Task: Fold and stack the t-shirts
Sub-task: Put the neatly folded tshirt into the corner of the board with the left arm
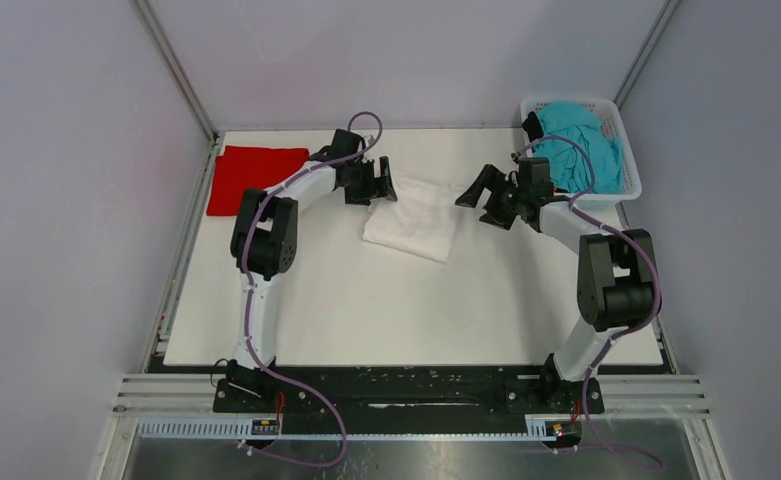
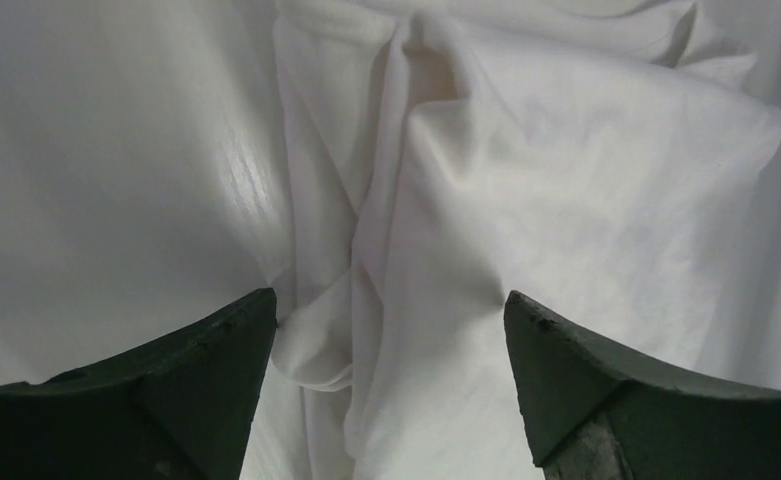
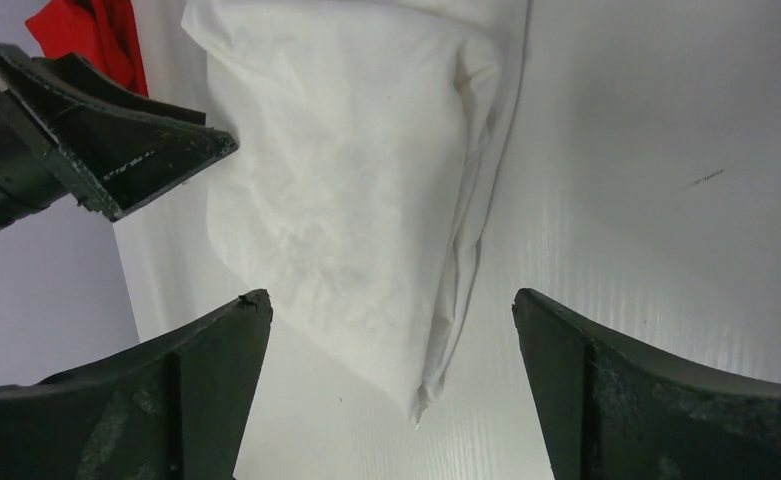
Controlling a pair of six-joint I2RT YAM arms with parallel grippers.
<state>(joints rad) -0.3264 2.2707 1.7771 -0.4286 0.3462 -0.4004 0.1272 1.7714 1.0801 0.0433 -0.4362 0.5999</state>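
Directions refer to the top view, with the table (image 1: 366, 320) centre as the dial.

1. Red t-shirt (image 1: 256, 178): at 10 o'clock, folded flat beside the table's left edge.
2. Left fingers (image 2: 196, 390): at 11 o'clock, spread apart and gripping nothing. They sit over the far-left edge of the white t-shirt (image 1: 413, 222). The left wrist view shows rumpled white cloth below the gap; contact cannot be determined.
3. White t-shirt: at 12 o'clock, just beyond centre, folded into a rough rectangle and lying slightly skewed on the table.
4. Right fingers (image 3: 606, 390): at 1 o'clock, spread apart and empty. They point toward 9 o'clock, just beside the white t-shirt's right edge and clear of it.
5. Teal t-shirt (image 1: 584, 145): at 2 o'clock, heaped loosely in the white basket (image 1: 628, 190) at the far-right corner.
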